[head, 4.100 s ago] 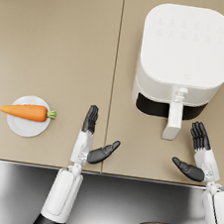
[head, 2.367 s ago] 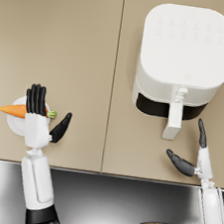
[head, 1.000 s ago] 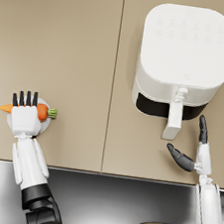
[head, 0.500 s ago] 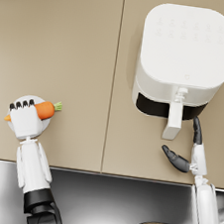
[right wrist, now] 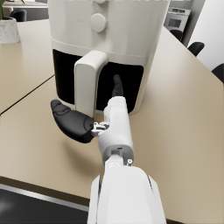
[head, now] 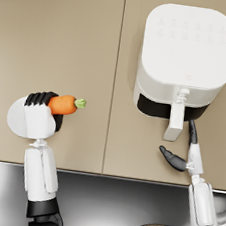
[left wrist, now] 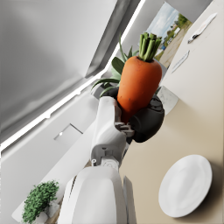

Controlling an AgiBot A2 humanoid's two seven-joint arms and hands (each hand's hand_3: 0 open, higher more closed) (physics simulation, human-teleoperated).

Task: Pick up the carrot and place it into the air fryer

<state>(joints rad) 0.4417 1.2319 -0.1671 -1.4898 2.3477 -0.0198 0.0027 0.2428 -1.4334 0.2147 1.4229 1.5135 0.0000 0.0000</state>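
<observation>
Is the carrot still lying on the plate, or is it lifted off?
Lifted off. The left hand holds the carrot above the empty plate.

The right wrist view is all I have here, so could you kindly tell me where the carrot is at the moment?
Observer: The left hand holds the carrot, lifted off the white plate.
Operator: Thank you. Which way does it point?
Observer: In the head view, its green top points toward the air fryer.
Operator: And what does the right hand look like from above?
Observer: The right hand is open and holds nothing, beside the fryer's handle.
</observation>
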